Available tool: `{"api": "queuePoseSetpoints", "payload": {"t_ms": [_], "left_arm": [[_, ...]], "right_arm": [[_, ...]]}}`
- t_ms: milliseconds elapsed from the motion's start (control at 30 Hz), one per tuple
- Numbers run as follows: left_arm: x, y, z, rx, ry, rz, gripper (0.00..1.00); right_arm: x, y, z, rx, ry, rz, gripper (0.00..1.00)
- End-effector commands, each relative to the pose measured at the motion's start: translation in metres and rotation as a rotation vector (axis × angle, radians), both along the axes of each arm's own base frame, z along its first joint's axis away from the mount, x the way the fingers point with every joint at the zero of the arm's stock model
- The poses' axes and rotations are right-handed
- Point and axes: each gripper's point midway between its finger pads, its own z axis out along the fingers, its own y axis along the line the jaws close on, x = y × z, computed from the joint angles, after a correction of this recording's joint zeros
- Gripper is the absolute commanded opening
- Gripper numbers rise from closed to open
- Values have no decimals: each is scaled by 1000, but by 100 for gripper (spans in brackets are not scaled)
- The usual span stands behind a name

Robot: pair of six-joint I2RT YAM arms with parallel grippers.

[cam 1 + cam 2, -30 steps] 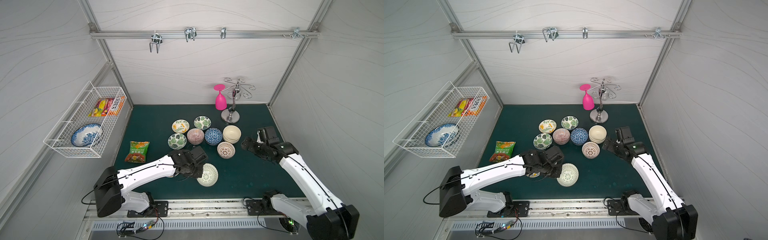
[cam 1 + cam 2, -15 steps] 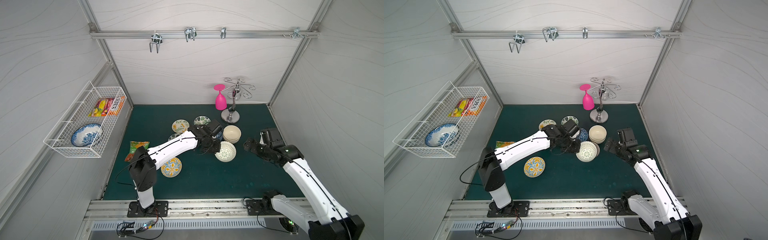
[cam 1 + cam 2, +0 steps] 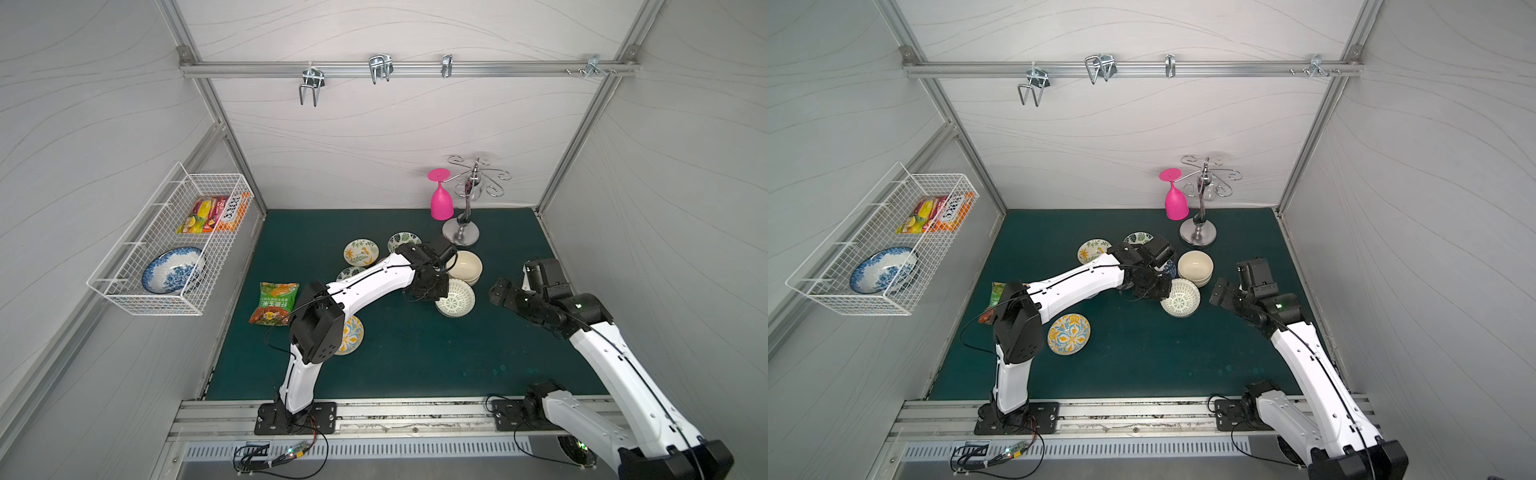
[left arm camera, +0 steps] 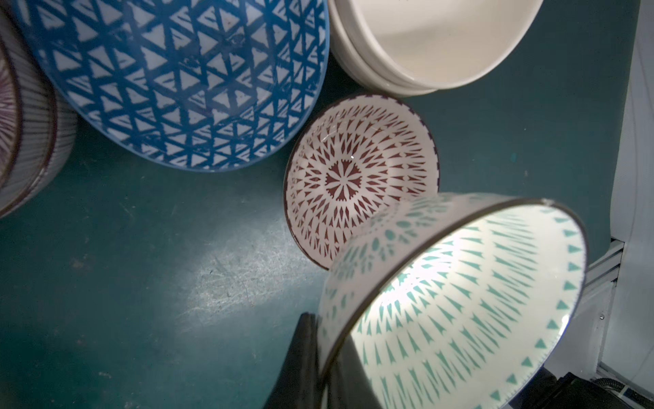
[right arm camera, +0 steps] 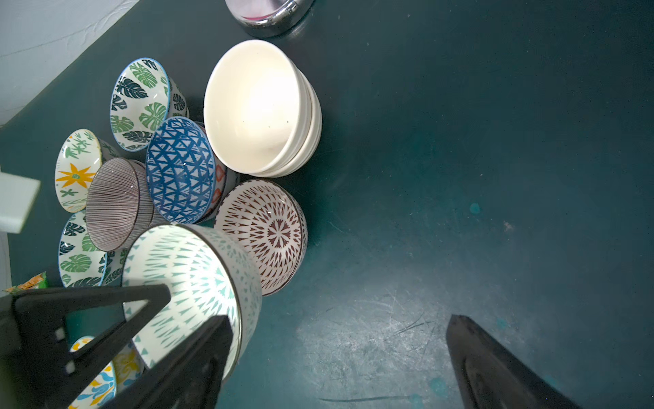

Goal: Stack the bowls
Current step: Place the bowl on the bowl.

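Clamping green lattice bowl point(image 4: 456, 301): L gripper point(image 4: 325, 343), prob over pink bowl point(image 4: 354, 170); R gripper point(image 5: 339, 329) spread

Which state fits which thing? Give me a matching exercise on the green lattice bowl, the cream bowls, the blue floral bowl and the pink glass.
Things:
1. green lattice bowl
2. cream bowls
3. blue floral bowl
4. pink glass

States:
A. upside down on the rack
B. in the wire basket
C. held by the left gripper
D. stacked on the mat

Pairs: 1-C, 2-D, 3-B, 4-A
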Motion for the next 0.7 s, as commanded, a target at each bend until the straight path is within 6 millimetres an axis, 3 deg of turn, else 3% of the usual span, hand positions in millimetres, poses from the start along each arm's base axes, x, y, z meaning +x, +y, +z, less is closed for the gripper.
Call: {"api": "queuePoseSetpoints", "payload": {"t_ms": [0, 600, 667], "left_arm": [[20, -18, 12, -63, -61, -2, 0], [36, -24, -19, -35, -79, 0, 0], [42, -30, -12, -50, -99, -3, 0]], "right_arm": [[-2, -3, 7, -13, -10, 2, 99], [-2, -1, 10, -1, -10, 10, 99], [-1, 1, 10, 8, -7, 11, 99]]}}
